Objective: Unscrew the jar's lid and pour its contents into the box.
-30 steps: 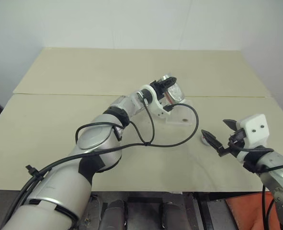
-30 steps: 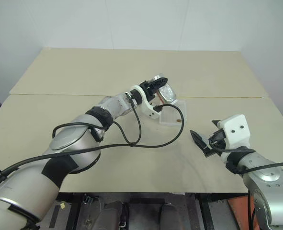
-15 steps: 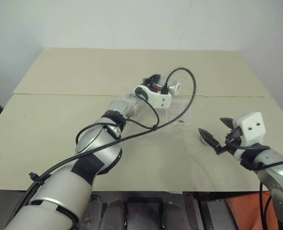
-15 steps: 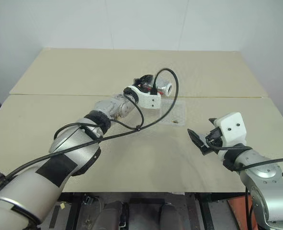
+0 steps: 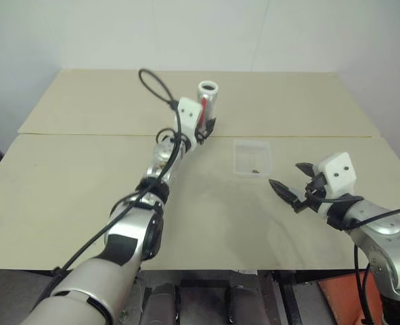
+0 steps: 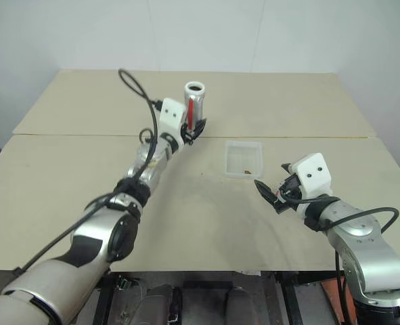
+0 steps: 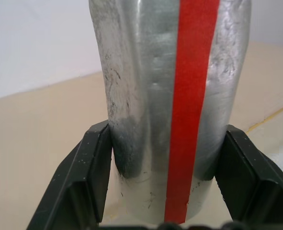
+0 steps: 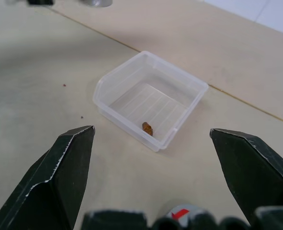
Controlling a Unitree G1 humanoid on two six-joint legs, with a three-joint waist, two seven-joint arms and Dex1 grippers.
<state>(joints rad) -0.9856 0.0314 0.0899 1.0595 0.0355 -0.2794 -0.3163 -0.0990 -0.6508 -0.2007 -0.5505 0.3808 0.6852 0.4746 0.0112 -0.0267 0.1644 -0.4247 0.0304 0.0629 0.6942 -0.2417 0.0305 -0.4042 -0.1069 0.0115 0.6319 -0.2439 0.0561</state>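
Right eye view: the jar (image 6: pixel 195 103) stands upright with its lid off, dark open mouth facing up and long axis vertical, the red stripe running along that axis, clamped low on its body by the left gripper (image 6: pixel 193 126). It is held above the table (image 6: pixel 78 101), well apart from the box (image 6: pixel 244 157) and on the robot's left of it. A small brown bit (image 8: pixel 147 128) lies inside the box near one wall, so the pour appears done; judged from this, what may remain is setting the jar down. The lid (image 8: pixel 180 212) lies on the table just beside the right gripper (image 8: pixel 158 160), nearer to it than the box; that gripper's jaws stand wide apart, holding nothing
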